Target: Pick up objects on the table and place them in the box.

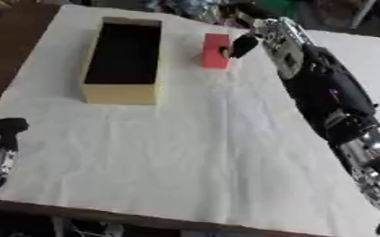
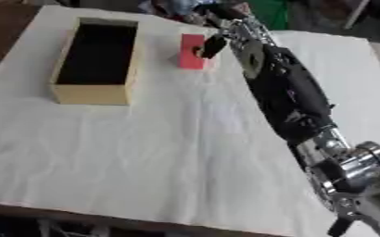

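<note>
A red block (image 1: 214,52) stands upright on the white cloth, just right of the box. The box (image 1: 120,93) is a long tan carton with a dark, open inside, at the far left. My right arm stretches from the lower right corner up across the table. My right hand (image 1: 243,45) is at the block's right side, with dark fingertips (image 2: 212,45) curled onto it and another tip on its front face. Whether the block is lifted off the cloth I cannot tell. My left hand (image 1: 0,148) rests at the lower left edge, fingers relaxed, holding nothing.
The white cloth (image 1: 185,152) covers most of the table, and dark wood (image 1: 15,41) shows along the left side. Clutter and a green thing (image 2: 266,11) lie beyond the far edge. The table's front edge runs along the bottom.
</note>
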You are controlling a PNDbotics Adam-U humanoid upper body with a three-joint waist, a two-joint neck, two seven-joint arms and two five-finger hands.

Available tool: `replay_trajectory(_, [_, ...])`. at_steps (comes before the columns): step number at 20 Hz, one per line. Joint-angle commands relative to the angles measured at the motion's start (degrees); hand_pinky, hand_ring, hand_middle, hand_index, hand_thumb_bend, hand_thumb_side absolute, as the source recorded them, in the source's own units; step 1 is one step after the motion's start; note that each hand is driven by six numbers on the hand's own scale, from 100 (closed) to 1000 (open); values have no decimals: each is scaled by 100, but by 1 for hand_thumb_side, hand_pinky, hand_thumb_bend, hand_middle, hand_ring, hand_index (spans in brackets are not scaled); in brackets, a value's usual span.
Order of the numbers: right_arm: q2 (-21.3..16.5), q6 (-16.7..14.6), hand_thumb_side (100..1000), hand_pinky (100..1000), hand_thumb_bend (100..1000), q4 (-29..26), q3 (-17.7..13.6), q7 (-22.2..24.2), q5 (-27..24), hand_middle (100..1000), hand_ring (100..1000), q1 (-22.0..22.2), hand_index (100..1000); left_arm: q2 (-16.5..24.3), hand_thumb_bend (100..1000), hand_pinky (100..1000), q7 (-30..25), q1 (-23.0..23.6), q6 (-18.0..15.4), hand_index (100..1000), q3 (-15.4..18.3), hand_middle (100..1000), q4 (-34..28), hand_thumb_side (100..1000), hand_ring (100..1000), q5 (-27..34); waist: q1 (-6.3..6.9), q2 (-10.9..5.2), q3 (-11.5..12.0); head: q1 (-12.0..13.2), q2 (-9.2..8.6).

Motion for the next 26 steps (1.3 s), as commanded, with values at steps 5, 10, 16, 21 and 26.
replay_trajectory(5, [0, 84, 107, 868, 299, 88, -100, -13, 228, 913, 1000, -155, 999, 112, 100, 1000, -16, -76, -11, 760, 1, 735, -81, 331, 833, 12, 20, -59, 69, -26, -57])
replay_trajectory(10, [57, 202, 124, 869, 261, 279, -180, -147, 370, 905, 1000, -144, 999, 108, 100, 1000, -15, -84, -13, 760, 1, 735, -88, 330, 833, 16, 21, -47, 130, -36, -71])
replay_trajectory(16, [88, 274, 102, 871, 248, 416, -211, -274, 534, 881, 1000, -102, 991, 98, 100, 1000, -14, -79, -14, 759, 3, 735, -91, 329, 833, 16, 35, -35, 148, -37, -77])
replay_trajectory(21, [71, 263, 100, 855, 205, 378, -210, -408, 628, 734, 1000, -72, 952, 89, 100, 1000, -10, -72, -13, 759, 8, 735, -88, 329, 833, 11, 42, -34, 138, -37, -68])
replay_trajectory(26, [48, 254, 100, 842, 187, 217, -166, -690, 648, 633, 1000, -40, 934, 84, 100, 1000, -7, -66, -12, 759, 11, 735, -87, 329, 832, 16, 53, -40, 107, -31, -60])
